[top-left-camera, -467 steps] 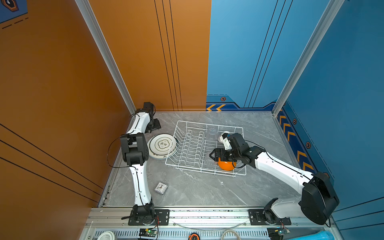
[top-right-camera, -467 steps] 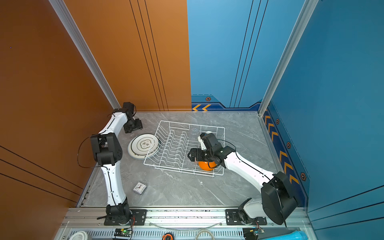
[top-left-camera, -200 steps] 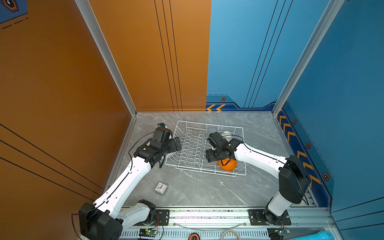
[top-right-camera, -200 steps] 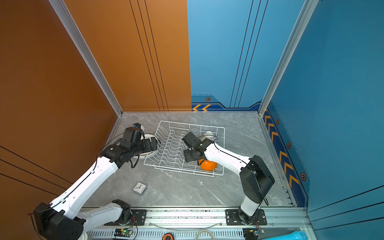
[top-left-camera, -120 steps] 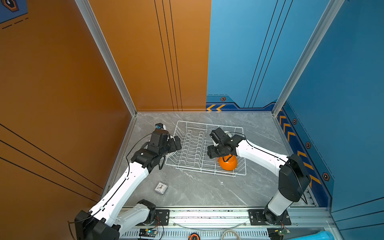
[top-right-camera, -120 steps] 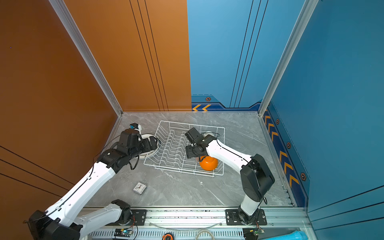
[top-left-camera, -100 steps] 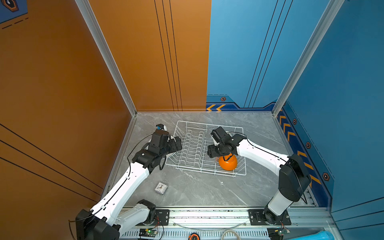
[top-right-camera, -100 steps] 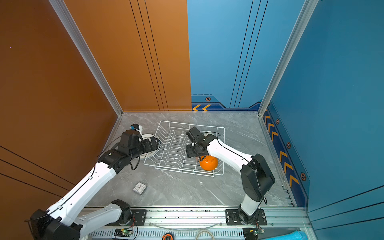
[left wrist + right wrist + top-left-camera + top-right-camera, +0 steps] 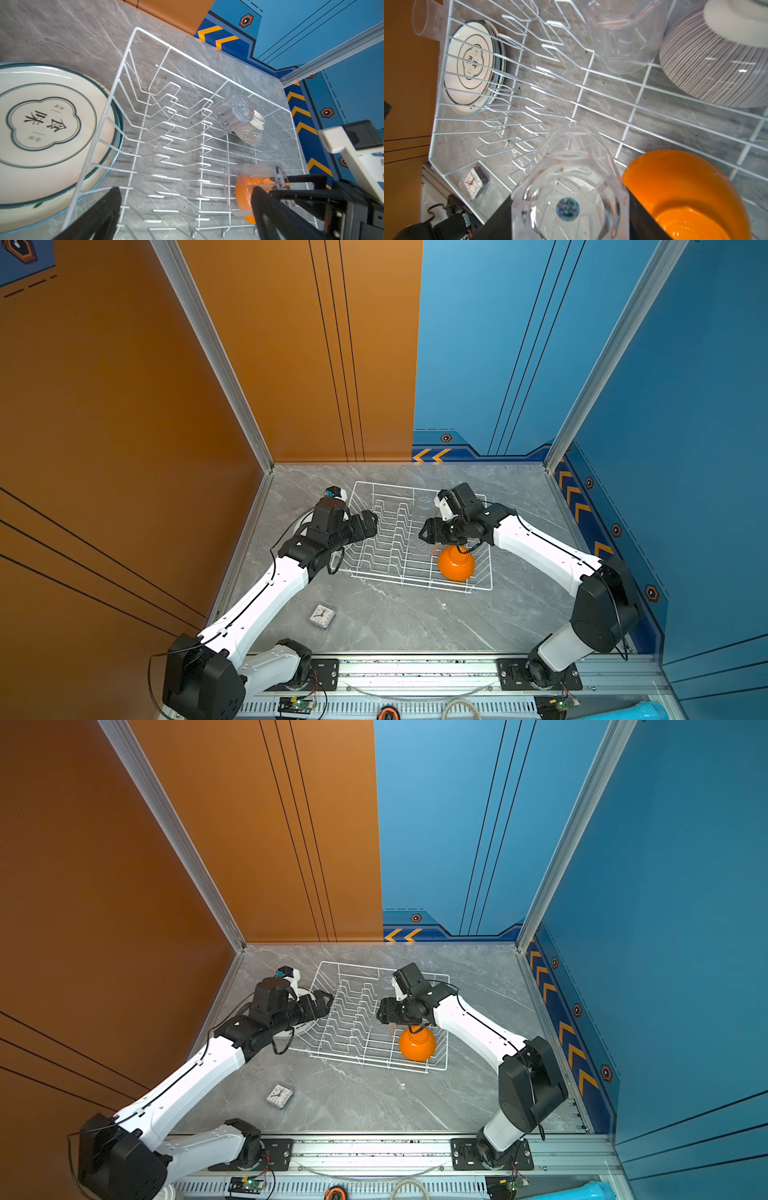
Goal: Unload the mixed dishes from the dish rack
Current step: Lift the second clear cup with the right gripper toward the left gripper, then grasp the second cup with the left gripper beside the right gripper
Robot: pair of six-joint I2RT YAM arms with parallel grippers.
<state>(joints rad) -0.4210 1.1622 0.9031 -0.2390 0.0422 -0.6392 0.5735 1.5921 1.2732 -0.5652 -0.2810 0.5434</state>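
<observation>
Glass tumbler (image 9: 569,182) clamped in R hand (image 9: 428,531) over rack (image 9: 395,531); L hand (image 9: 372,520) spread wide.

Dish rack (image 9: 386,539): white wire, lying flat. Two stacked plates (image 9: 41,124) are resting just outside it. Inside, orange bowl (image 9: 456,566) and ribbed bowl (image 9: 708,62) are sitting inverted, with one tumbler (image 9: 230,116) leaning against the ribbed bowl. Second tumbler (image 9: 569,187) is being held above the rack floor.
</observation>
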